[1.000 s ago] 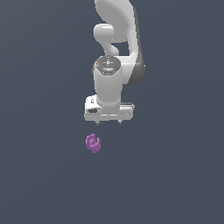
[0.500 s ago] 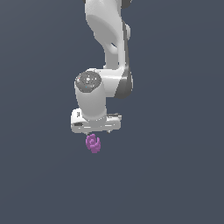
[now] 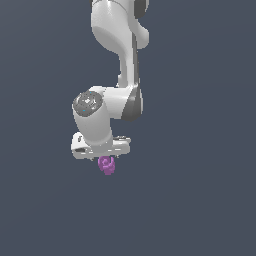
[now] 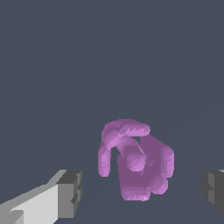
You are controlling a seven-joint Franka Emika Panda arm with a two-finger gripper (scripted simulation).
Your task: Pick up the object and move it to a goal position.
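The object [image 3: 106, 165] is a small magenta-purple lumpy item lying on the dark grey floor. In the exterior view it shows just under the white hand of my arm, which covers its upper part. In the wrist view the object [image 4: 136, 162] lies between my two fingers. My gripper [image 4: 142, 192] is open, with one grey fingertip [image 4: 70, 193] on each side of the object and a clear gap to each. The fingertips just show below the hand in the exterior view.
The floor [image 3: 200, 200] is a plain dark grey surface all around. The white arm [image 3: 117, 60] rises from the hand toward the top of the exterior view. No other objects show.
The arm has moved toward the exterior view's left and down. The hand, which hung above and beside the object, now sits right over it. The object has not moved.
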